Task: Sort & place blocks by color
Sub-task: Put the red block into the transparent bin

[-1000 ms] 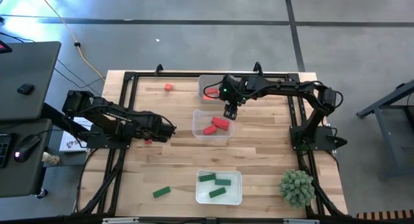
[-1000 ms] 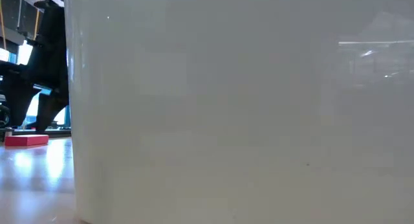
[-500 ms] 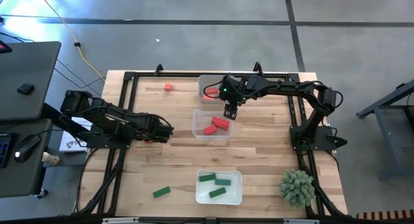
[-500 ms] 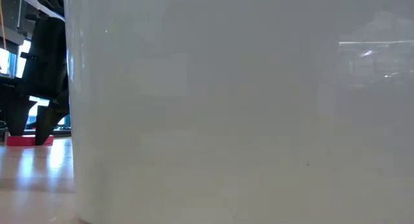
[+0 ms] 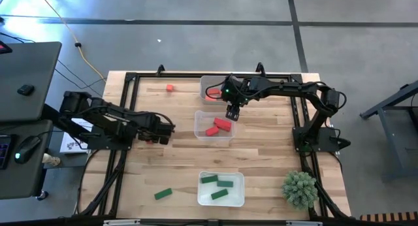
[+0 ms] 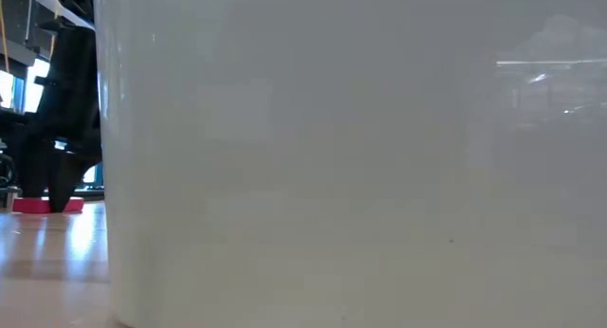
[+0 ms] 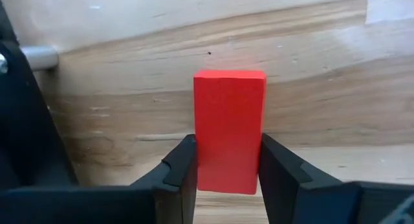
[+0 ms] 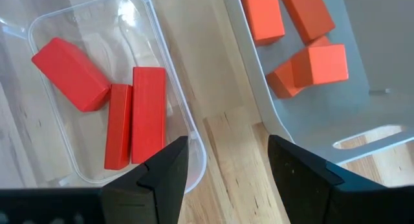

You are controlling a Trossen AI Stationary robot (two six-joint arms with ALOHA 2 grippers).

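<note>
My left gripper (image 7: 226, 164) is down at the table's left half (image 5: 160, 134), shut on a deep red bar (image 7: 229, 120) that lies flat on the wood. The low view shows that bar (image 6: 27, 206) behind a dark finger. My right gripper (image 5: 232, 113) hangs open above the gap between two trays (image 8: 226, 162), touching nothing. The middle clear tray (image 5: 199, 136) holds three deep red bars (image 8: 147, 111). The far tray (image 5: 204, 82) holds orange-red blocks (image 8: 310, 65). The near tray (image 5: 239, 198) holds three green bars (image 5: 224, 183). One orange-red cube (image 5: 170, 88) and one green bar (image 5: 163, 194) lie loose on the table. My left gripper pinches the deep red bar between its two fingers (image 7: 183, 167), which sit on the long sides near one end (image 7: 228, 175). The fingers come from above, slanting down, and lie across the bar. The bar rests flat on the table.
A spiky green plant ball (image 5: 300, 189) sits at the near right corner. A white tray wall (image 6: 351, 157) fills most of the low view. Black frame rails (image 5: 124, 95) run along the table's sides. Bare wood (image 5: 163, 164) lies between the left gripper and the green bar.
My left gripper has come down over the deep red bar; in the low view its finger now stands in front of the bar, which has stayed on the table. The right arm has kept still.
</note>
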